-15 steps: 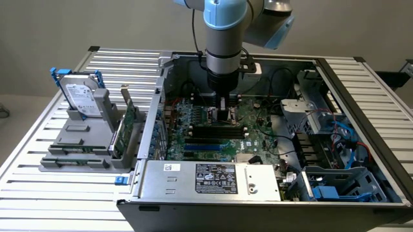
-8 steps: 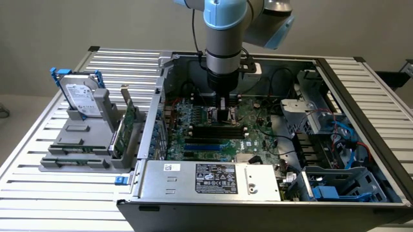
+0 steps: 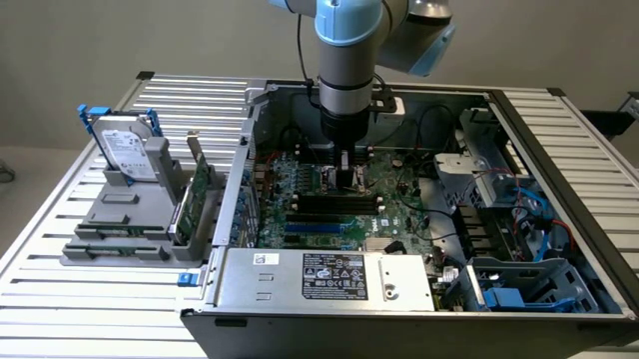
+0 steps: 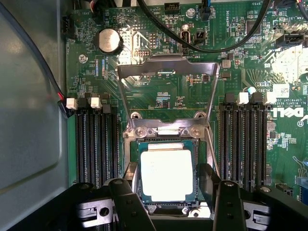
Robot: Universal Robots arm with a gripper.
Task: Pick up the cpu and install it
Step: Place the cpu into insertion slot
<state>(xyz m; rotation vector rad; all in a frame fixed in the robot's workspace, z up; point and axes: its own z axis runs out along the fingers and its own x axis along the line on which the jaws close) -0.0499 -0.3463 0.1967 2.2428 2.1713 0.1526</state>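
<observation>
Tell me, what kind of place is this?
Probably a workshop or lab for building computers: an open computer case lies on a slatted metal table, a robot arm reaches into it, and a hard drive stands in a grey holder beside it.

**A robot test lab**

An open computer case (image 3: 399,330) lies on a slatted metal table (image 3: 90,307), a robot arm (image 3: 349,45) reaching into it. On the exterior view's left of the case, a grey rack (image 3: 125,224) holds computer parts.

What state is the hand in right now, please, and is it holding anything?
The hand is open, holding nothing; its fingers stand either side of the cpu, which lies in the socket.
</observation>
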